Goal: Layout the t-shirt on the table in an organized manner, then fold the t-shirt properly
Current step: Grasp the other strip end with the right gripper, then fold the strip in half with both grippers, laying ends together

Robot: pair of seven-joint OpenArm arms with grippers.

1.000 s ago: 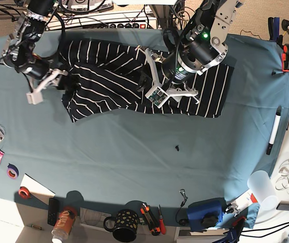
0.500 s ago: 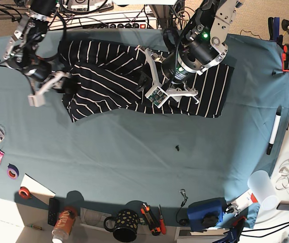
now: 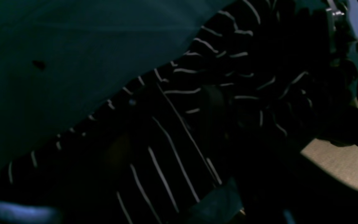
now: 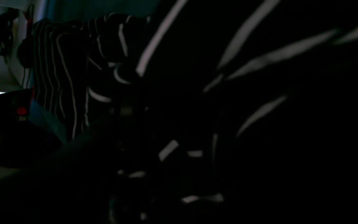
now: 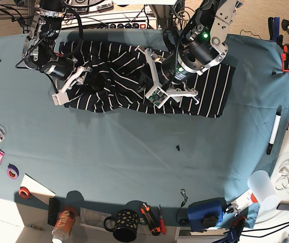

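The soft navy white-striped t-shirt [image 5: 134, 83] is lying bunched at the teal-draped worktop's [image 5: 134, 162] far edge, unfolded. Both pincers, left [image 5: 157, 83] and right [image 5: 68, 83], are sitting over it; the left is partly open, the right one's opening I cannot tell.

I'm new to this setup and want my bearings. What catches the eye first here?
The striped t-shirt lies bunched along the far side of the teal table. Both arms work over it: the right gripper at its rumpled end, the left gripper over its middle. A mug and tools line the near edge.
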